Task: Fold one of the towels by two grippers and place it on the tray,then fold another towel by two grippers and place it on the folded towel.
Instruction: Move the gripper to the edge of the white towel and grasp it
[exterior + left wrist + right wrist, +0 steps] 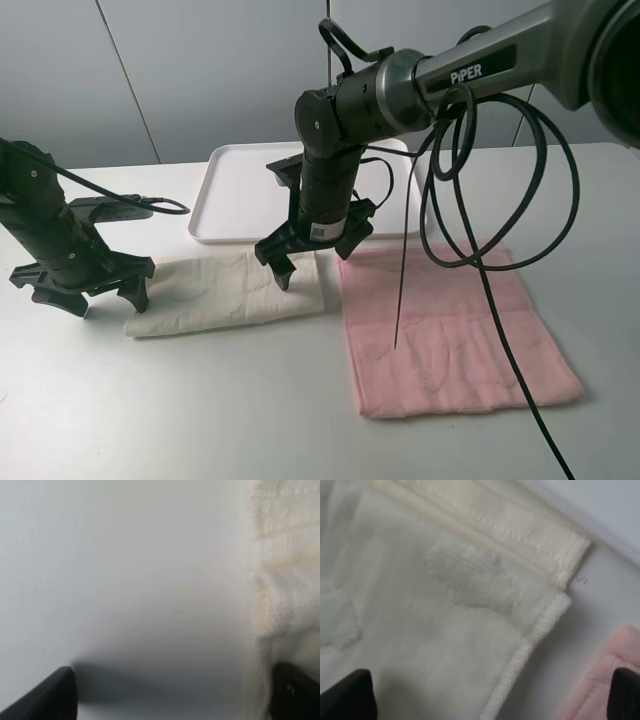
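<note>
Your tabletop point(200, 420) carries everything. The pink towel point(450, 340) lies flat on its right near side, untouched. The tray point(235, 185) sits far of centre with nothing on it that you can see.

The cream towel point(215, 290) is the piece that matters now. It lies on the tabletop just near of the tray and left of the pink towel, close beside it but apart. It forms a wide strip with its long axis running left to right. At its right end the right wrist view shows two hemmed edges point(520, 535) stacked and slightly offset, so it looks folded once. The surface is soft terry, a little rumpled, and should slump when lifted.

Each arm has one short end of that strip. Your left end effector point(105, 298) is down at the left end, spread wide. In its wrist view the towel edge point(285, 580) lies beside one finger point(295, 690), and the other finger is over bare tabletop. Your right end effector point(318, 258) hangs spread over the right end, with the towel corner between its fingers point(350, 695). Neither is pinching cloth.

The next move likely calls for both to close on their ends together.
</note>
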Controlling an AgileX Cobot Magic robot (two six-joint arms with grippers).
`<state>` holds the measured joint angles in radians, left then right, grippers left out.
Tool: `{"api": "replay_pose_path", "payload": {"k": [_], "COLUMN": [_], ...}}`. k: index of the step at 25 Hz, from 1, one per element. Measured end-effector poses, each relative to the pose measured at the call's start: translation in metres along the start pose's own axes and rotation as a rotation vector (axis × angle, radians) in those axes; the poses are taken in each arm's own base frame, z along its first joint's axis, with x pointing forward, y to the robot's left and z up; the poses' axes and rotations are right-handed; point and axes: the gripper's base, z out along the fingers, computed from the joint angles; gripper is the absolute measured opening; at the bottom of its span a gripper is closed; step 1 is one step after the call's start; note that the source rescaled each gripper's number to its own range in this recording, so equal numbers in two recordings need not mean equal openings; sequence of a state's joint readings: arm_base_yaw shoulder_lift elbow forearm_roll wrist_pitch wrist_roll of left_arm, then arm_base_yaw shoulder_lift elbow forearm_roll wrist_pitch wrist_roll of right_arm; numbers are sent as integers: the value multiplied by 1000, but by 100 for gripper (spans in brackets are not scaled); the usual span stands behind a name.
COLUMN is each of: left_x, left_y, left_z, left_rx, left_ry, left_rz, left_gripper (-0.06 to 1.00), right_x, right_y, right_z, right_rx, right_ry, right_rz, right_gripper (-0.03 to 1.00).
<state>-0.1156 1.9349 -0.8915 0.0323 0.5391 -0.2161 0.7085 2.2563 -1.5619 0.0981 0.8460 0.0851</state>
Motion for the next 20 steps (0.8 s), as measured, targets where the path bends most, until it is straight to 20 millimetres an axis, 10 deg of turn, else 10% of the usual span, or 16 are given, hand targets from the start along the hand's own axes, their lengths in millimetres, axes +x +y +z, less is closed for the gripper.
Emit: {"api": "replay_pose_path", "payload": {"k": [20], "left_x": [0], "left_y": [0], "left_z": [0], "left_rx": [0], "left_ry": [0], "left_rz": [0], "left_gripper": [100], "right_x": [-5], "right_y": [7], "right_z": [0], "right_rx": [-77], "right_ry": [-29], "right_rz": [52], "right_gripper": [80]}}
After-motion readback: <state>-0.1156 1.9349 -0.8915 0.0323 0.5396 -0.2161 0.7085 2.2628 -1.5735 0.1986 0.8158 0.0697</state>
